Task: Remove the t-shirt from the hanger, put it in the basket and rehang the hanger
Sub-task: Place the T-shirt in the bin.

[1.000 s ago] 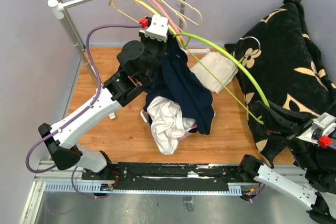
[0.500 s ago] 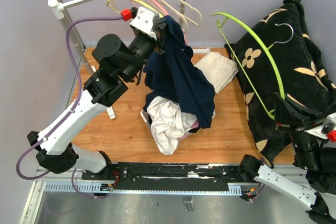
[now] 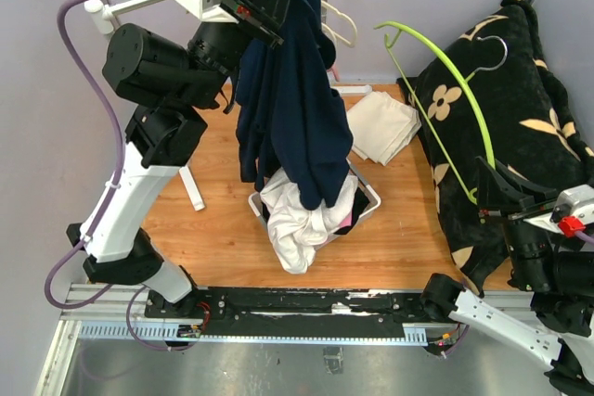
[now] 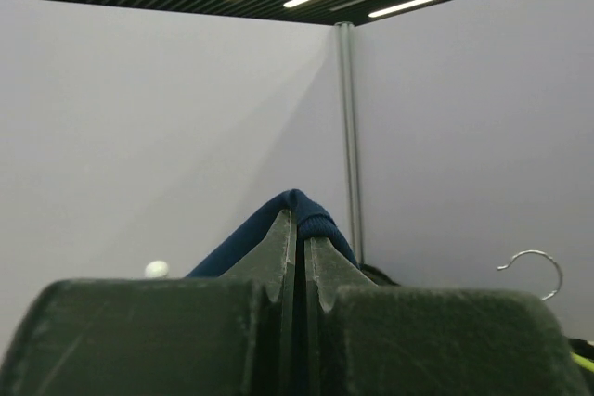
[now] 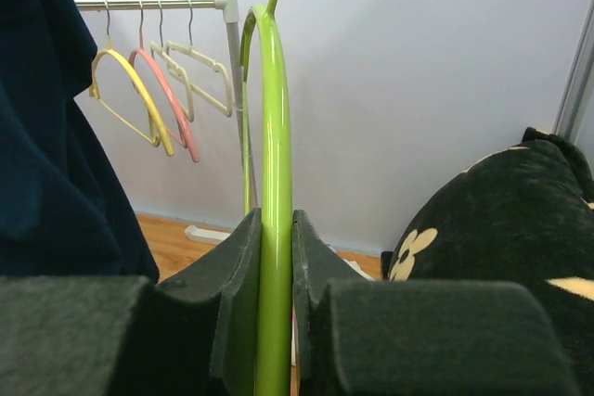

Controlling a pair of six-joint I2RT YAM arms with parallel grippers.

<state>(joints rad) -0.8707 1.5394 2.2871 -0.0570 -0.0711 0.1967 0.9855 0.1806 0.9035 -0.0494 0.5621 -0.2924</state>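
Navy t-shirt (image 3: 297,108) pinched at its top in clenched left tool (image 4: 297,224), hanging high above laundry pile (image 3: 299,224) on bench (image 3: 399,220), bare green hanger (image 3: 455,71) clamped in right tool (image 5: 276,229), well apart to the right

I count one navy t-shirt (image 3: 297,108), one green hanger (image 5: 276,136), four more hangers (image 5: 168,104) on the rail (image 5: 121,1), one basket (image 3: 374,198), one folded cream cloth (image 3: 382,125) and one floral blanket (image 3: 520,90).

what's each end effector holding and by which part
Left end effector: the navy t-shirt, pinched by a fold of fabric at its top. Right end effector: the green hanger, clamped on one thin arm.
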